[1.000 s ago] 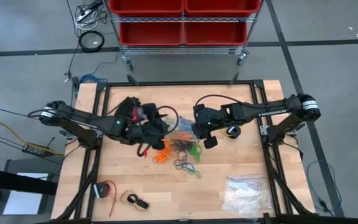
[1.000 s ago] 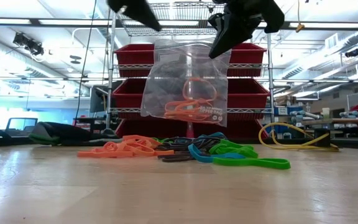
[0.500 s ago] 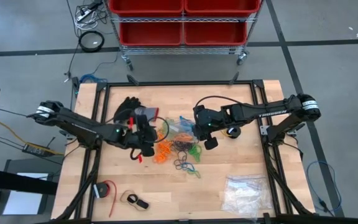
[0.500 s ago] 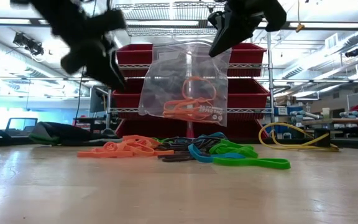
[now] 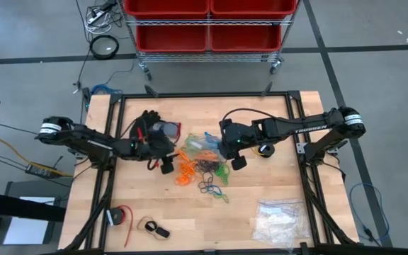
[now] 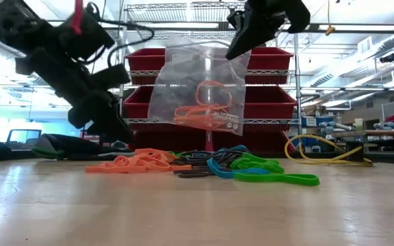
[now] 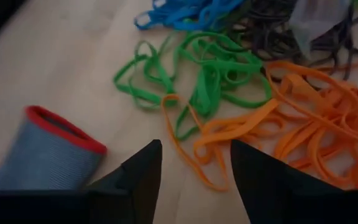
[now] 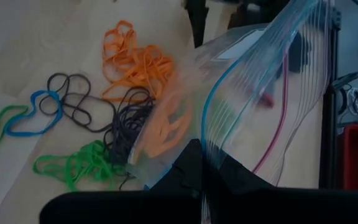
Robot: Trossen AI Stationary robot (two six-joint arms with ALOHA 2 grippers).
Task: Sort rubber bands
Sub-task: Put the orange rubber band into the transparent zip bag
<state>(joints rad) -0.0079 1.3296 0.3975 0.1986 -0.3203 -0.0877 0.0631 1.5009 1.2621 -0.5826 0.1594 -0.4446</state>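
The rubber bands [image 5: 205, 170] lie in a loose heap of orange, green, blue and black loops mid-table; they also show in the low view [image 6: 204, 164] and the left wrist view [image 7: 241, 93]. My right gripper [image 5: 225, 145] is shut on a clear zip bag [image 6: 197, 96] with orange bands inside it, held above the heap. My left gripper [image 7: 194, 165] is open just above the heap's left edge [image 5: 166, 165]. Its fingers stand on either side of an orange loop [image 7: 229, 134] without touching it. My right gripper pinches the bag's zip edge [image 8: 211, 163] between its two fingers, at the upper corner [image 6: 232, 56] in the low view. The fingers slant down from above. The bag hangs below them, tilted and slack, clear of the table and the heap.
A black glove [image 5: 146, 122] and a blue-grey glove with a red cuff [image 7: 45, 152] lie left of the heap. A clear bag of whitish pieces [image 5: 280, 219] lies near right. There is a yellow cable [image 6: 320, 152], a red roll [image 5: 119, 216], and red bins [image 5: 207, 25] beyond the far edge.
My left gripper has drawn away from the bag, gone toward the table's left and near edges, and come down to just above the heap's left edge. The bag has swung a little in my right gripper's hold.
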